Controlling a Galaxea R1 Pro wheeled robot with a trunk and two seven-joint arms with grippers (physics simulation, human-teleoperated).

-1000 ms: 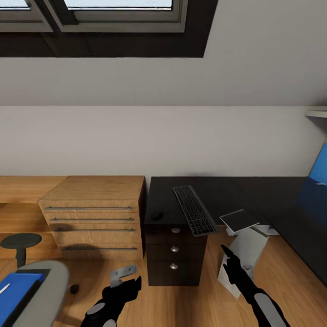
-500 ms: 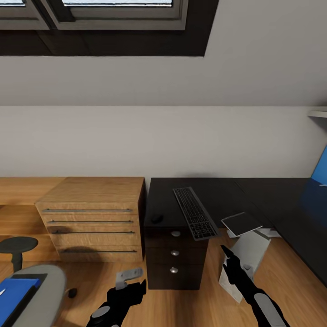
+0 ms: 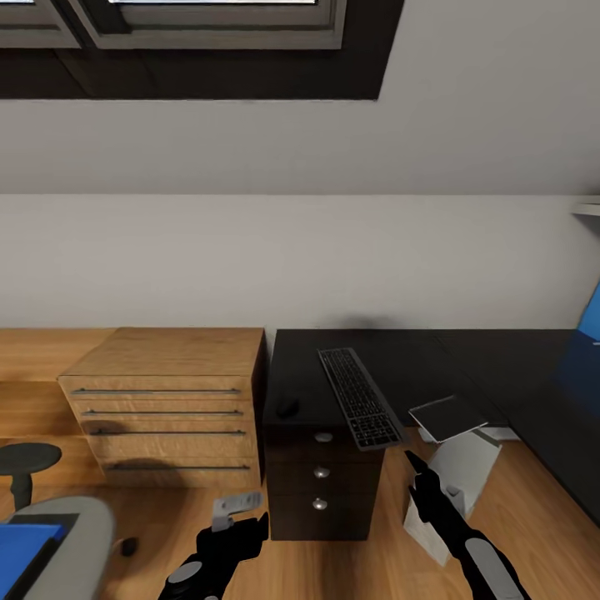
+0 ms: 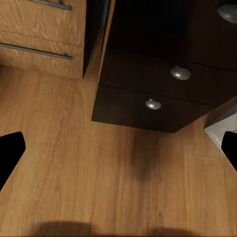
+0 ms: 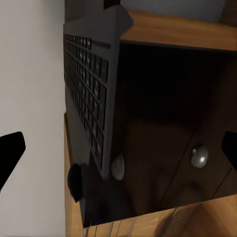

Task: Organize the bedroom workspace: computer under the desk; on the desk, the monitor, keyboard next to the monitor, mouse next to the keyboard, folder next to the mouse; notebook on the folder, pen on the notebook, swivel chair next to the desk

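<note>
The black desk (image 3: pixel 400 367) carries the keyboard (image 3: pixel 360 397), its near end overhanging the front edge, and the mouse (image 3: pixel 287 407) to its left. A white computer (image 3: pixel 457 479) leans tilted on the floor under the desk, a dark panel on top. The swivel chair (image 3: pixel 71 533) with the blue folder (image 3: pixel 23 546) is at the lower left corner. Notebook and pen are out of view. My left gripper (image 3: pixel 242 521) hangs open over the floor before the drawer unit (image 4: pixel 163 74). My right gripper (image 3: pixel 429 483) is open, facing the keyboard (image 5: pixel 91 94) and mouse (image 5: pixel 75 181).
Light oak drawers (image 3: pixel 167 400) with bar handles stand against the desk's left side. The desk's dark drawer unit (image 3: pixel 321 483) has round knobs. The monitor's blue screen (image 3: pixel 587 329) rises at the right edge. Wood floor (image 4: pixel 98 173) lies below the grippers.
The whole view has shifted, so the chair and folder sit further toward the left edge. My left gripper has moved slightly right; the right one holds its pose.
</note>
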